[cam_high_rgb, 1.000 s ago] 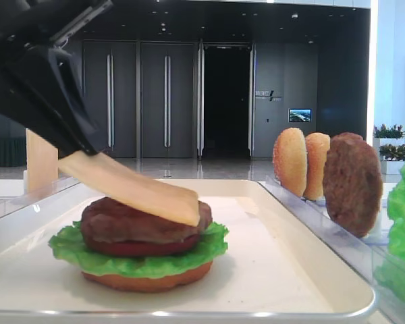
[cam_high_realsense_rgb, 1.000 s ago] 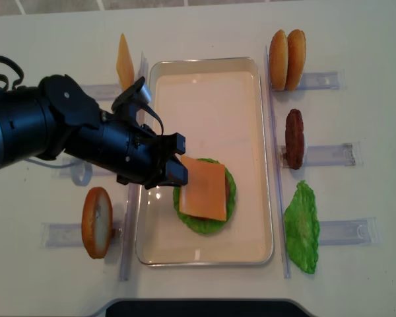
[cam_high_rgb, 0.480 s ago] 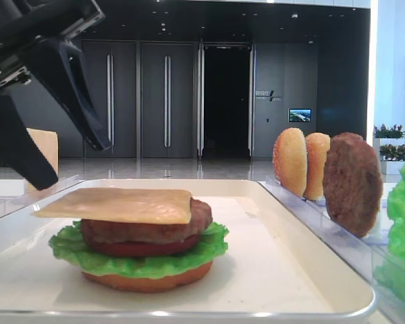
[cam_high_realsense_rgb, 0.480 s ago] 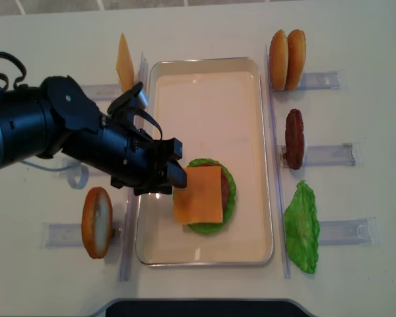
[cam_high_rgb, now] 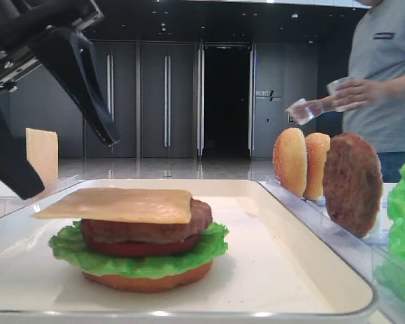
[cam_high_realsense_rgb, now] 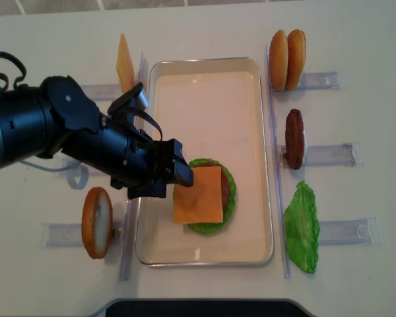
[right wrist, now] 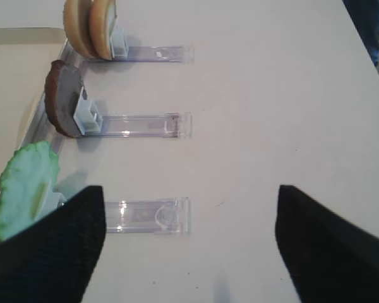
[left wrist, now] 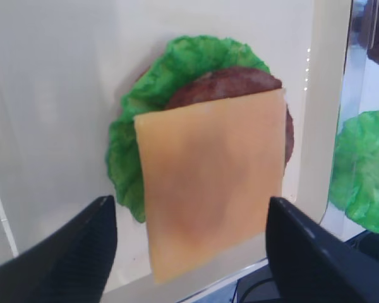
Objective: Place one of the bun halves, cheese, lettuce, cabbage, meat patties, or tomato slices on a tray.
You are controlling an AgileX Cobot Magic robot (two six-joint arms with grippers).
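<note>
Lying flat on the meat patty (cam_high_rgb: 145, 223) atop the stack in the tray (cam_high_realsense_rgb: 251, 238), overhanging left: cheese (cam_high_realsense_rgb: 198, 194), likely light, stiff, best pinched at that edge; left gripper (cam_high_realsense_rgb: 171, 173) spread, empty.

A second ago the left gripper (cam_high_realsense_rgb: 175, 177) pinched the cheese (cam_high_realsense_rgb: 198, 194), holding it tilted with one edge on the meat patty (cam_high_rgb: 145, 225). Its jaws have since spread and let go, and the slice now lies flat on the patty, overhanging the gripper's side. A person in a grey shirt (cam_high_rgb: 385, 74) has entered at the right of the high exterior view.
</note>
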